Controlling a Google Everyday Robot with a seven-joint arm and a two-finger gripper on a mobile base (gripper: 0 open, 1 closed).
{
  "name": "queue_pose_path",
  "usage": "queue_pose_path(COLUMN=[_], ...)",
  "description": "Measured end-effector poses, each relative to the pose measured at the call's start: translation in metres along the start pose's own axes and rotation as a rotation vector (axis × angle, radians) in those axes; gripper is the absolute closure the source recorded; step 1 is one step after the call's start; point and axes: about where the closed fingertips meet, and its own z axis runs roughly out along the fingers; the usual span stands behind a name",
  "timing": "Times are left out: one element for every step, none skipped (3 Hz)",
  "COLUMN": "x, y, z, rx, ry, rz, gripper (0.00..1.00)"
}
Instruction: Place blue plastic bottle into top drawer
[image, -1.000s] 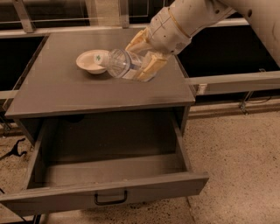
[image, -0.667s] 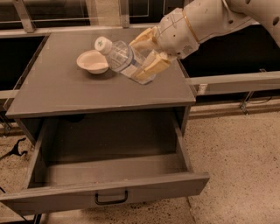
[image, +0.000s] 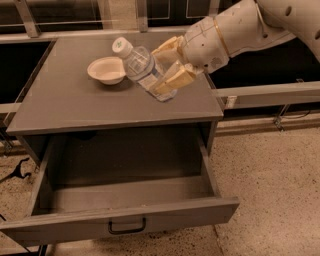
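Note:
The blue plastic bottle (image: 140, 67) is clear with a white cap and a white-and-blue label. It is tilted, cap up and to the left, held above the grey cabinet top. My gripper (image: 167, 67) comes in from the upper right on a white arm and is shut on the bottle's lower half with tan fingers (image: 172, 80). The top drawer (image: 125, 200) stands pulled open below the cabinet top, its inside bare, with a dark loop handle (image: 127, 227) on its front panel.
A beige shallow bowl (image: 106, 69) sits on the cabinet top (image: 65, 105) just left of the bottle. A metal rail (image: 265, 92) runs to the right of the cabinet. Speckled floor (image: 270, 190) lies to the right of the drawer.
My gripper has lifted the bottle off the cabinet top and tipped it more upright, the cap rising up and slightly to the right.

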Motion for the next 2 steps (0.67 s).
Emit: queue_pose_path(x=[0.0005, -0.006], y=[0.0089, 0.0145], z=[0.0029, -0.0059], rx=[0.053, 0.133], ry=[-0.17, -0.311], rz=[0.18, 0.346], gripper=[1.0, 1.0])
